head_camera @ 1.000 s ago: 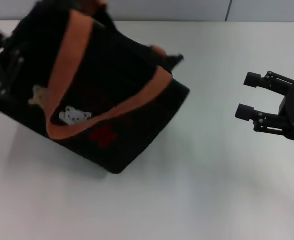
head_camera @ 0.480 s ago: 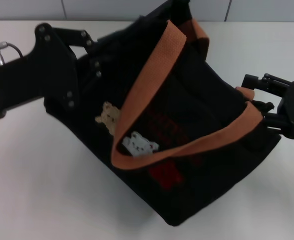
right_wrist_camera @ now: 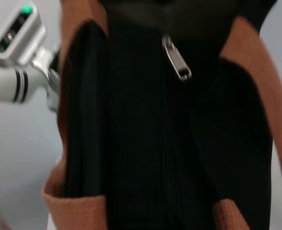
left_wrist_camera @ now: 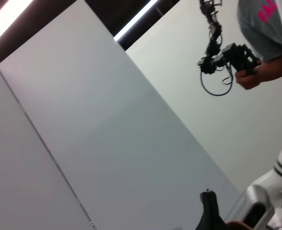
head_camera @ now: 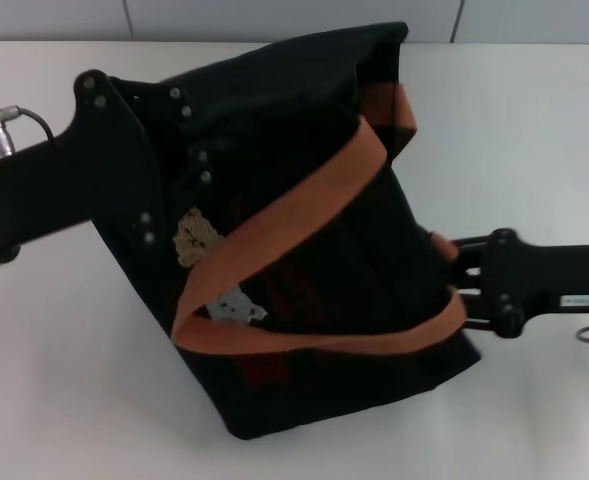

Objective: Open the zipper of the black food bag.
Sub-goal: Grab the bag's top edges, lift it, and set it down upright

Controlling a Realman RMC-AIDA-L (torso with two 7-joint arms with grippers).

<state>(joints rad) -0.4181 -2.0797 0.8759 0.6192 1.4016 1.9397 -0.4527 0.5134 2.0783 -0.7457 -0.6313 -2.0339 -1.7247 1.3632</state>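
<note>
On the bench (head_camera: 54, 400), the left end effector (head_camera: 189, 130) is gripping the black food bag (head_camera: 304, 250) while the right end effector (head_camera: 454, 285), grip unclear, is lining up; next, pinching the zipper (right_wrist_camera: 176, 60) tab.

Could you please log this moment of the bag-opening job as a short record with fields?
Object: black food bag, tipped on its side on the white table
Handles: orange-brown webbing handles
Patches: cartoon patches facing the head camera
Zipper: zipper looks closed, its silver pull tab free
Left gripper: left gripper against the bag's left end
Right gripper: right gripper at the bag's right end, near the handle
</note>
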